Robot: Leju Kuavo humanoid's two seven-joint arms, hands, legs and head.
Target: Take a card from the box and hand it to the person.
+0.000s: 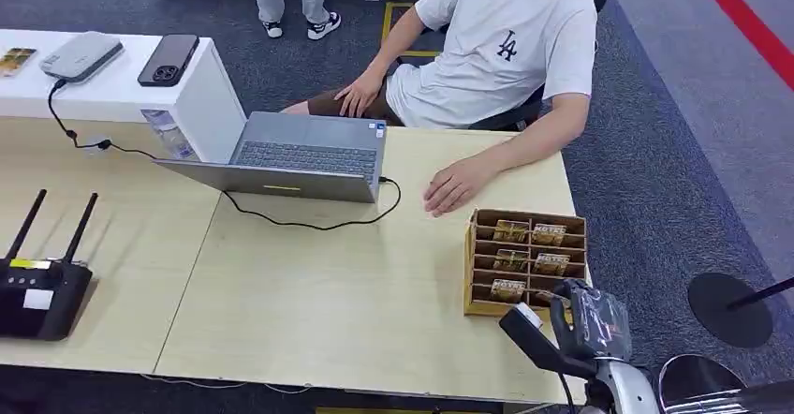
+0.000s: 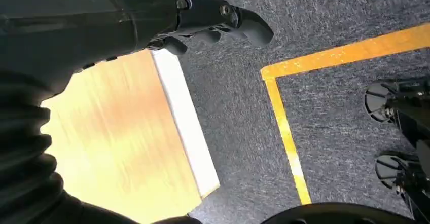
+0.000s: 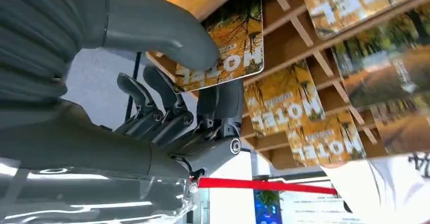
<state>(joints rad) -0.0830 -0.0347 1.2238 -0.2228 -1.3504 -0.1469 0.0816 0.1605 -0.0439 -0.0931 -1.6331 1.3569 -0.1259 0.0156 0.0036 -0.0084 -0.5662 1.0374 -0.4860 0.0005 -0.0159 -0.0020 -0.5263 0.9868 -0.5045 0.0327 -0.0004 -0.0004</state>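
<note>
- A card (image 3: 223, 57) was pinched between thumb and fingers of the right hand (image 3: 203, 89) at the box (image 1: 477, 264).
- The left hand (image 2: 213, 19) was held empty, fingers loosely curled.

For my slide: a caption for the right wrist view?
Right hand pinching a hotel card at the wooden box.

The pale wooden bench (image 1: 309, 302) carries an open grey laptop (image 1: 300, 159) at twelve o'clock with its black cable (image 1: 309, 222) trailing beside it, a black router (image 1: 39, 288) at nine, a wooden card box (image 1: 524, 262) at three, and a person's hand (image 1: 454, 187) resting near the box.
</note>
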